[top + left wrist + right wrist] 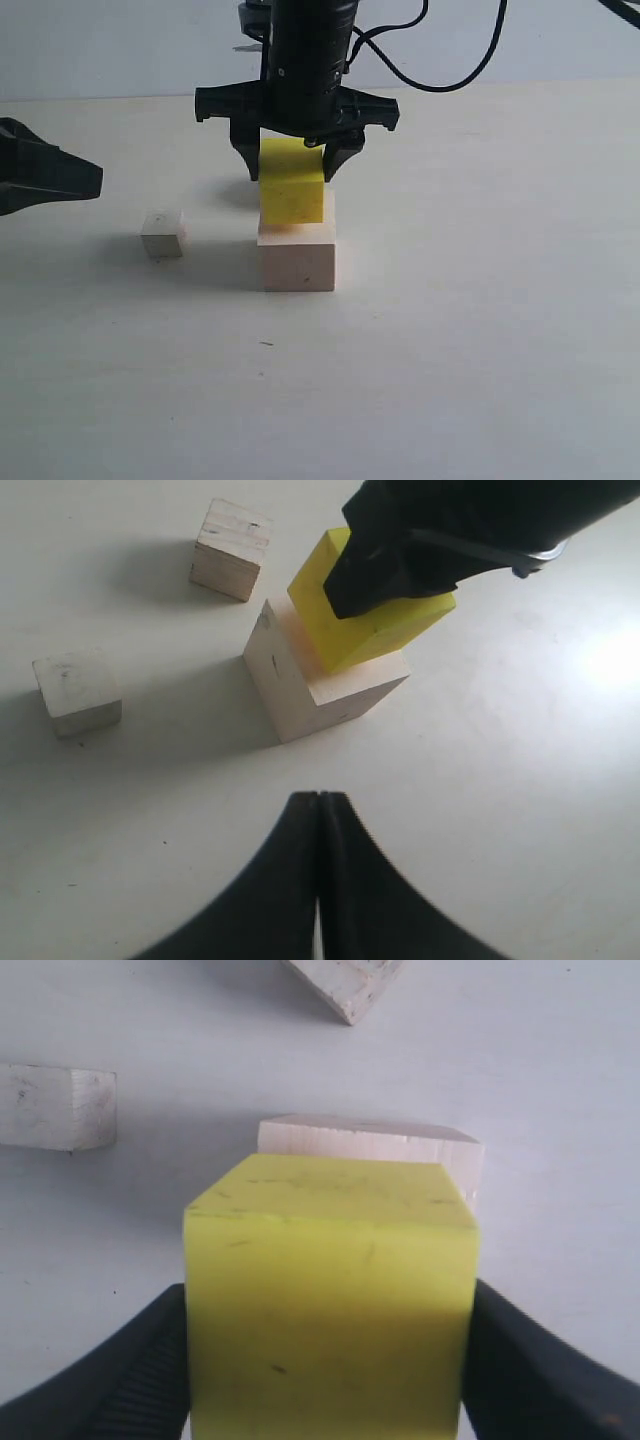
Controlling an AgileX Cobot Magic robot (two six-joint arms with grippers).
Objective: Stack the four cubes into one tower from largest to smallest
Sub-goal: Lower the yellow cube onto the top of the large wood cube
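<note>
2 cubes stacked: yellow cube point(291, 182) pinched by right gripper point(297, 150), seated atop largest cube point(297, 258); small cube point(162, 233) seen toward surface point(480, 350) left edge, nearer left gripper point(320, 802), jaws pressed together.

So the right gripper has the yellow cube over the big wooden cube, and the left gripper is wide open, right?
Not quite. The left gripper is shut, as the left wrist view shows. The right gripper does hold the yellow cube over the big wooden cube.
</note>
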